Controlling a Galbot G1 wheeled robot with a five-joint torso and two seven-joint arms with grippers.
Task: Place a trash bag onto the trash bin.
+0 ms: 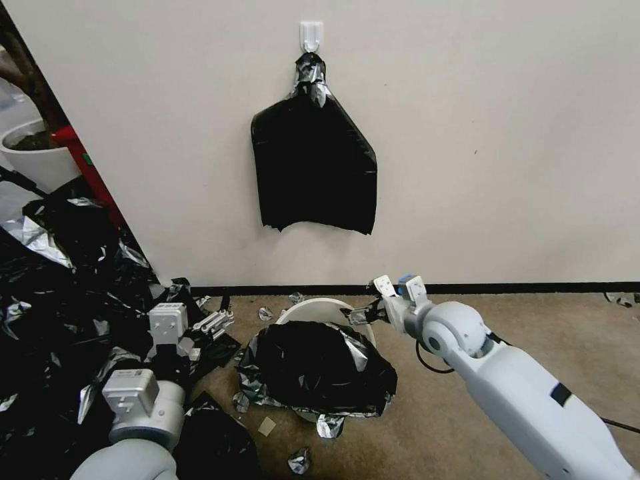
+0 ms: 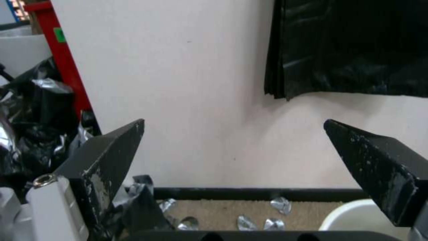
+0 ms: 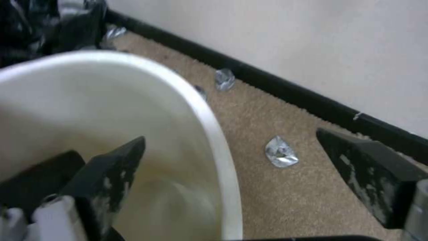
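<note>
Head view, trash bin (image 1: 313,310): you see it upright on the carpet (image 1: 467,400) by the wall, only the far arc of its cream rim bare.
Head view, trash bag (image 1: 320,367): lies crumpled over the near side of the bin, spreading toward you; its longer spread runs left to right.
Head view, right gripper (image 1: 360,313): at the bin's right rim, touching or just beside it; the nearer arm to your work.
Head view, left gripper (image 1: 213,323): low on the left, beside the heap of black bags (image 1: 60,300), apart from the bin.
Head view, hanging bundle (image 1: 313,160): on the wall hook (image 1: 311,33), above the bin, well apart.
Left wrist view, left gripper (image 2: 234,130): fingers spread wide, nothing between them but wall; a sliver of bin rim (image 2: 361,214) shows past one finger.
Right wrist view, right gripper (image 3: 229,142): fingers spread wide and straddling the bin rim (image 3: 218,140), one inside the bin, one outside over carpet.
Judgement: you would find the bag on the far side of the rim from these jaws, not between them.
</note>
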